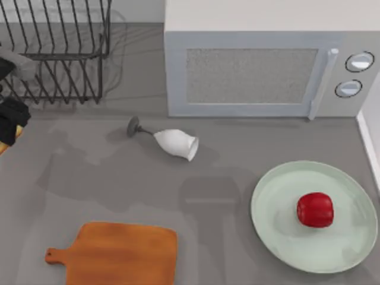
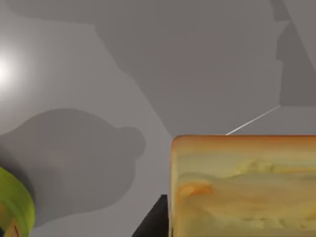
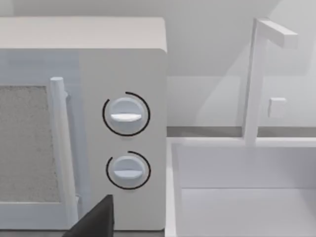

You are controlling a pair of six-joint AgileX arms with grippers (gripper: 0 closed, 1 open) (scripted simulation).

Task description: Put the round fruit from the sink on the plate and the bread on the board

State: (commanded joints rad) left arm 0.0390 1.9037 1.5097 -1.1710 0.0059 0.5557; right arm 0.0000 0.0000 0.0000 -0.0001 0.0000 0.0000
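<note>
Round fruit (image 1: 314, 209): on plate (image 1: 273, 231), table right. Board (image 1: 124, 254): near front left, bare. Bread (image 2: 244, 185): close against left gripper (image 1: 10, 122) at table's left edge, finger grip cannot tell. Wine glass (image 1: 172, 141): lying on side mid-table. Microwave (image 1: 261, 65): at back

Grey countertop (image 1: 249, 142) — white microwave (image 1: 261, 59) and wire dish rack (image 1: 56, 50) behind, sink (image 3: 242, 207) beside.
</note>
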